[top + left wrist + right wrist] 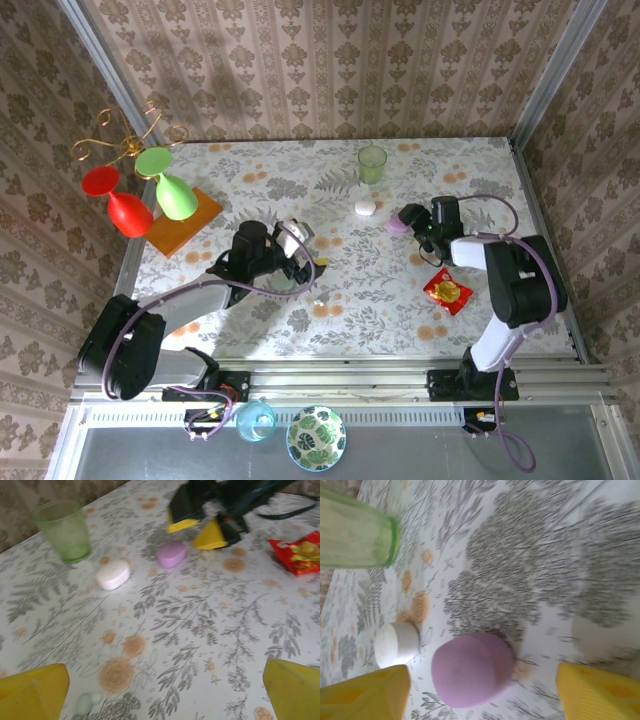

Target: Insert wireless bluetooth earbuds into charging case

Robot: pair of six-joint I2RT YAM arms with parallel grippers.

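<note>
Damask wallpaper point(330, 60) in beige is closing in on three sides, and metal posts point(558, 70) are running up the corners. A table point(370, 290) is wearing a pale cloth of grey ferns and orange flowers. Light is throwing soft shadows across the wallpaper.

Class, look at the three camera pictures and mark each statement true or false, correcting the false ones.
1. The green cup stands upright on the table. True.
2. The right pincer is clamped tight on the purple case. False: its fingers stand apart, with a gap on each side of the case.
3. The white case sits inside the green cup. False: it lies on the table beside the purple case, apart from the cup.
4. The left pincer is open and holds nothing. True.
5. A red packet lies on the table near the right arm. True.
</note>
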